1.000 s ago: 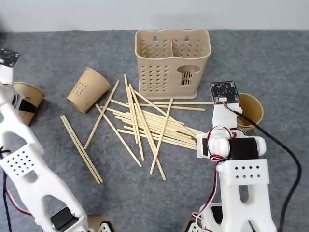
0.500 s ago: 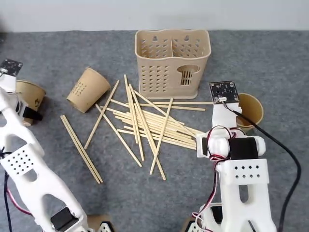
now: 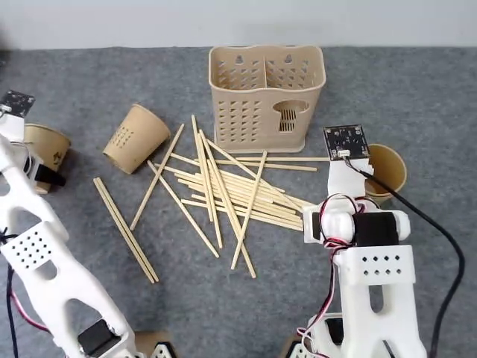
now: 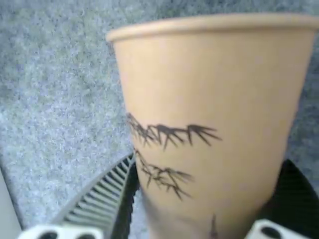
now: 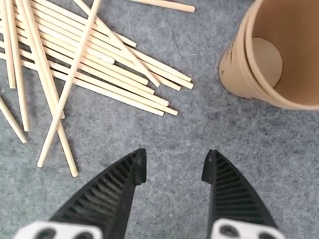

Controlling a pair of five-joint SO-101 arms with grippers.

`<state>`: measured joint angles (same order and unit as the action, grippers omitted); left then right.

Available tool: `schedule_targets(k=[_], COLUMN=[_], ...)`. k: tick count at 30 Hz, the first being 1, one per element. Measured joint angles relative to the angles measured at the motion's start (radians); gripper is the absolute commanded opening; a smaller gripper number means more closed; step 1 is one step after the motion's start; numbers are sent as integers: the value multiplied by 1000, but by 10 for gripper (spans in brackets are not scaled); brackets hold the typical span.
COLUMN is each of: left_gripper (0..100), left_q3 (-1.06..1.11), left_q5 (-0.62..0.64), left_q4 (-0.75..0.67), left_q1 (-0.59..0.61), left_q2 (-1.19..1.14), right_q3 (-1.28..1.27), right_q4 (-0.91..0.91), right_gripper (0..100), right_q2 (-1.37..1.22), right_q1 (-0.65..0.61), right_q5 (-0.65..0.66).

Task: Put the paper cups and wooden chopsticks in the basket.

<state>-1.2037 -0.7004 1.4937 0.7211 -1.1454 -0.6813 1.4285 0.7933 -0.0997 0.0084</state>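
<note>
My left gripper point(image 4: 209, 167) is open around a tan paper cup point(image 4: 209, 114) printed with bamboo leaves; this cup point(image 3: 46, 144) is at the table's far left edge. A second cup point(image 3: 136, 138) lies on its side left of the beige basket point(image 3: 242, 112). A third cup point(image 3: 389, 170) stands upright on the right, also seen from the right wrist point(image 5: 271, 55). Wooden chopsticks point(image 3: 231, 190) lie scattered in front of the basket. My right gripper point(image 5: 174, 154) is open over bare mat, between the chopstick ends point(image 5: 99, 69) and the upright cup.
The basket has two compartments and stands at the back centre, with nothing inside. Two chopsticks point(image 3: 124, 229) lie apart at the front left. The grey mat point(image 3: 417, 89) is bare at the back right and along the front.
The left gripper shifted slightly with its cup, tilting it, and is still moving. The right arm has not moved.
</note>
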Motion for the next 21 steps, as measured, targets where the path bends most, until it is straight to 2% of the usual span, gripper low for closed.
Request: schedule_targets(k=[8,15,21], left_gripper=[393,393,393], left_q3=[-219,-318,-399], left_q5=[3,14,106], left_q4=[226,235,235], left_q1=[0,0,0], left_q2=[-11,-11,-11], right_q3=[0,0,0], right_q4=[0,0,15], right_gripper=[203,202,202], right_q2=[0,0,0], right_q1=[0,0,0], right_q5=[0,0,0])
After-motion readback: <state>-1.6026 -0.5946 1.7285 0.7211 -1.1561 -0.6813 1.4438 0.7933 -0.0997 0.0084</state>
